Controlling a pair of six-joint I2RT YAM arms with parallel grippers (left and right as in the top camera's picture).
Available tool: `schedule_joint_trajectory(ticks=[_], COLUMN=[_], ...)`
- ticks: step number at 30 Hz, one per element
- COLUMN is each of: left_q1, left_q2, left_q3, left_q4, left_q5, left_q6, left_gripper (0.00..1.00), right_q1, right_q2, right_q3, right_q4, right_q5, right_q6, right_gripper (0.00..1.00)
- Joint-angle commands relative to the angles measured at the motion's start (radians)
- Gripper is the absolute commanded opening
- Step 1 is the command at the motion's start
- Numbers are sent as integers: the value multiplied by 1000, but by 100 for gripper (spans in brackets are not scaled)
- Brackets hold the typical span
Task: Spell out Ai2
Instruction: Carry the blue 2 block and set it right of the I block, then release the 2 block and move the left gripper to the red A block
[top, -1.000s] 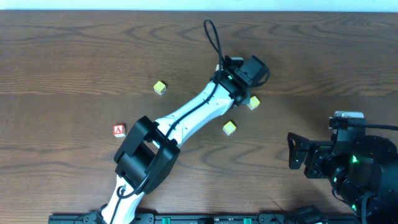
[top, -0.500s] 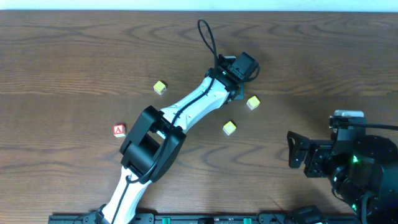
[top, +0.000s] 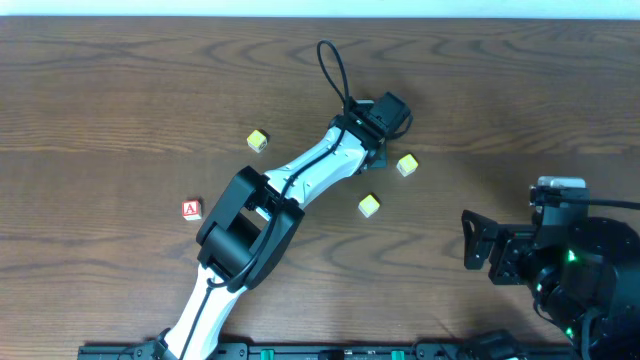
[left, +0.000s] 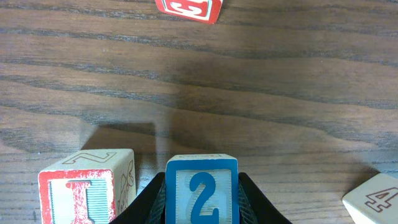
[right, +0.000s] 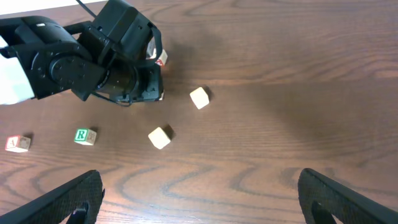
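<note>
While our left tool (left: 201, 208) is clamped on the 2 cube (left: 201, 180), just beside the I cube (left: 84, 190) on the table (left: 280, 93), we should set it down and let go of it without nudging that neighbour.

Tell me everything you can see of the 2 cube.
The 2 cube is a small block, wood by the look; its near face is pale with a blue frame and an upright blue 2. The left gripper has its jaws closed on its two sides. In the left wrist view it stands just right of the red I cube, a narrow gap between. Its bottom is cut off, so whether it rests on the table cannot be told.
</note>
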Motion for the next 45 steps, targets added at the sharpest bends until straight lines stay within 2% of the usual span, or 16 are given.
schedule_joint_trajectory(ticks=[1, 17, 22, 25, 35, 40, 45], left_q1=[8, 15, 16, 16, 16, 23, 55], left_q2=[14, 14, 15, 15, 15, 14, 7], left_q3=[-12, -14, -14, -14, -14, -14, 5], left_q4=[10, 33, 32, 32, 36, 80, 121], left_q5=[-12, -72, -72, -72, -72, -76, -76], left_q6=[-11, 4, 5, 5, 23, 87, 100], left_gripper=[9, 20, 29, 39, 40, 48, 49], right_q1=[-6, -6, -6, -6, -6, -6, -6], right_q2=[5, 14, 14, 14, 14, 14, 14], right_q3=[3, 3, 3, 3, 3, 3, 3], right_q4=[3, 3, 3, 4, 4, 3, 3], right_q5=[-3, -3, -3, -3, -3, -3, -3], right_q6=[-12, -11, -10, -3, -3, -3, -3], right_gripper=[99, 99, 99, 99, 100, 99, 99])
